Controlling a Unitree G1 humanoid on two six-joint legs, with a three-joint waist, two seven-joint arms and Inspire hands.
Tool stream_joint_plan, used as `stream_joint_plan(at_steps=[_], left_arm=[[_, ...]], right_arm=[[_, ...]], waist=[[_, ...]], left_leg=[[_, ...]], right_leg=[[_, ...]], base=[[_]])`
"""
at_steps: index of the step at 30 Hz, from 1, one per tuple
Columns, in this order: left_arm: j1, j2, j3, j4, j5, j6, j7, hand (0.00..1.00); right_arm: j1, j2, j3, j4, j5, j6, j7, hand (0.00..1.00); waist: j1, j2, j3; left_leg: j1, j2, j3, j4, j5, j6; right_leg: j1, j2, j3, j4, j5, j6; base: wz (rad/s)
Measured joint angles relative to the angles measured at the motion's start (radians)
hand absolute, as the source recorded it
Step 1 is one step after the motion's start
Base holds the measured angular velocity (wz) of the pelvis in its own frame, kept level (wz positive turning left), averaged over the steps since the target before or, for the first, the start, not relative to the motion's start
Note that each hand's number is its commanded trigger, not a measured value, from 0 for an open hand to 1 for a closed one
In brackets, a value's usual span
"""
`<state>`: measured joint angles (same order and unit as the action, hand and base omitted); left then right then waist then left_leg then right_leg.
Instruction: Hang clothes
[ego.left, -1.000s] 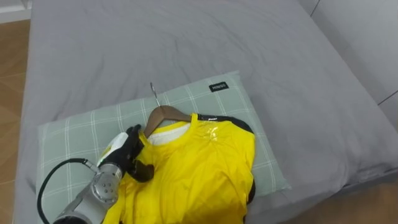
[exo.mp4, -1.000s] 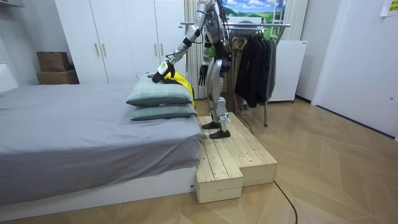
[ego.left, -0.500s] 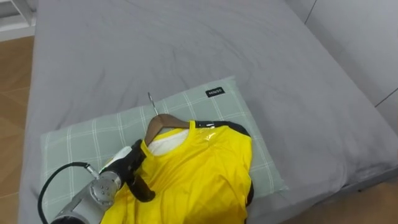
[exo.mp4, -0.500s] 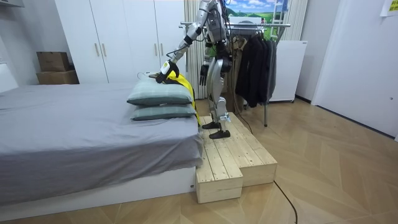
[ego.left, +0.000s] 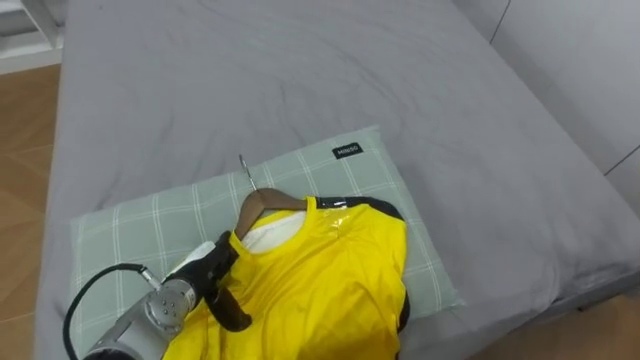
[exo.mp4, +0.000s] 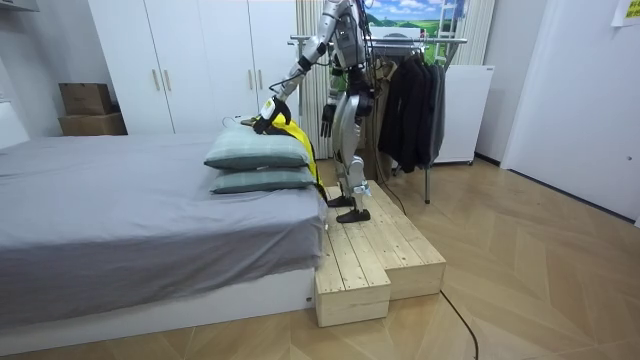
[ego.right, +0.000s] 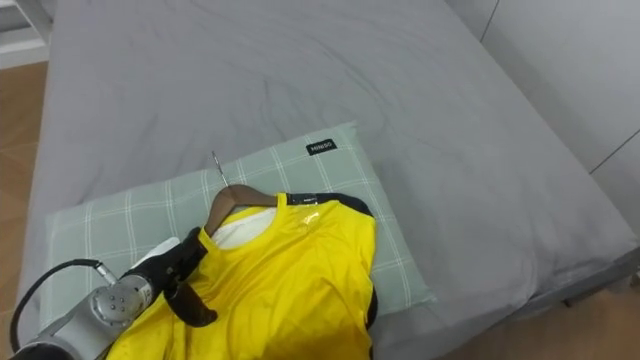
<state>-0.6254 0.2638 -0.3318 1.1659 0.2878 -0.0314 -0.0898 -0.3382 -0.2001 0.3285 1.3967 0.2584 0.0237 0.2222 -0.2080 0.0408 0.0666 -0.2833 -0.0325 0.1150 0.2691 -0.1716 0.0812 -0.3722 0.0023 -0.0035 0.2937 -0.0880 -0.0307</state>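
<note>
— Where's the robot's left hand (ego.left: 212, 272)?

— Low on the pale green checked pillow (ego.left: 140, 220), at the corner nearest the robot. Its dark fingers and thumb are wide open, resting at the shoulder of the yellow shirt (ego.left: 320, 280) with black trim.

— And the shirt itself?

— It is spread across that pillow, dressed on a brown wooden hanger (ego.left: 262, 198). The hanger's curved top and thin metal hook (ego.left: 245, 168) stick out of the collar toward the pillow's far edge. The shirt's lower part spills over the pillow's near edge, on the robot's side.

— What is under the pillow?

— A second pillow of the same green (exo.mp4: 262, 180), and beneath both the bed with its grey sheet (ego.left: 300, 80), which stretches away beyond the pillow.

— The other hand?

— The right hand (exo.mp4: 326, 125) hangs at the robot's side, well apart from the pillow. How it is held I cannot tell.

— Where does the robot stand?

— On a low platform of pale wooden planks (exo.mp4: 370, 250) just beside the pillow end of the bed. Behind it, farther from the pillow, a metal clothes rack (exo.mp4: 440, 41) holds a row of dark garments (exo.mp4: 410, 110) on its rail.
</note>
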Motion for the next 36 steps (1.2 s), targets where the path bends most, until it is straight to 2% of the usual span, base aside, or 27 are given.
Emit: stream_joint_plan(at_steps=[13, 16, 18, 23, 29, 33, 36], left_arm=[[0.022, -0.033, 0.016, 0.006, 0.000, -0.015, 0.135, 0.00], [0.022, -0.047, 0.023, 0.038, -0.001, -0.022, 0.177, 0.00], [0.023, -0.056, 0.068, 0.060, -0.002, -0.032, 0.204, 0.00], [0.035, -0.057, 0.126, 0.074, -0.005, -0.044, 0.265, 0.00], [0.047, -0.063, 0.171, 0.075, -0.016, -0.047, 0.334, 0.00], [0.046, -0.068, 0.175, 0.074, -0.022, -0.059, 0.369, 0.00], [0.046, -0.084, 0.175, 0.074, -0.022, -0.064, 0.392, 0.00]], right_arm=[[0.007, 0.001, 0.002, 0.005, 0.027, 0.000, -0.001, 0.00], [0.010, 0.002, 0.004, 0.007, 0.028, 0.000, -0.003, 0.00], [0.018, 0.015, 0.004, 0.007, 0.039, 0.000, -0.027, 0.00], [0.028, 0.040, 0.015, 0.007, 0.086, 0.000, -0.068, 0.00], [0.036, 0.049, 0.015, 0.006, 0.094, 0.000, -0.085, 0.00], [0.036, 0.050, 0.014, 0.006, 0.095, -0.002, -0.102, 0.00], [0.039, 0.050, 0.013, 0.006, 0.095, -0.002, -0.102, 0.00]], waist=[[0.010, -0.004, -0.0027], [0.018, -0.015, -0.0081], [0.023, -0.032, -0.0141], [0.024, -0.059, -0.0127], [0.028, -0.060, -0.0129], [0.035, -0.060, -0.0130], [0.046, -0.060, -0.0130]], left_leg=[[-0.005, 0.001, 0.006, -0.001, 0.000, 0.000], [-0.002, 0.002, 0.010, -0.001, 0.000, 0.000], [-0.001, 0.004, 0.012, -0.002, 0.001, -0.001], [-0.002, 0.004, 0.012, 0.000, 0.002, -0.001], [-0.010, 0.004, 0.007, -0.001, 0.002, -0.001], [-0.024, 0.005, 0.007, 0.000, 0.002, -0.001], [-0.028, 0.005, 0.006, -0.001, 0.002, -0.001]], right_leg=[[-0.007, 0.002, 0.003, 0.000, 0.002, -0.001], [-0.008, 0.003, 0.006, 0.002, 0.002, -0.001], [-0.007, 0.004, 0.006, 0.002, 0.003, -0.002], [-0.007, 0.004, 0.005, 0.001, 0.004, -0.003], [-0.015, 0.004, 0.003, 0.002, 0.005, -0.003], [-0.030, 0.005, 0.003, 0.003, 0.006, -0.005], [-0.032, 0.007, 0.003, 0.001, 0.007, -0.005]], base=[[-0.01], [-0.03], [-0.02], [0.00], [0.00], [0.00], [0.00]])
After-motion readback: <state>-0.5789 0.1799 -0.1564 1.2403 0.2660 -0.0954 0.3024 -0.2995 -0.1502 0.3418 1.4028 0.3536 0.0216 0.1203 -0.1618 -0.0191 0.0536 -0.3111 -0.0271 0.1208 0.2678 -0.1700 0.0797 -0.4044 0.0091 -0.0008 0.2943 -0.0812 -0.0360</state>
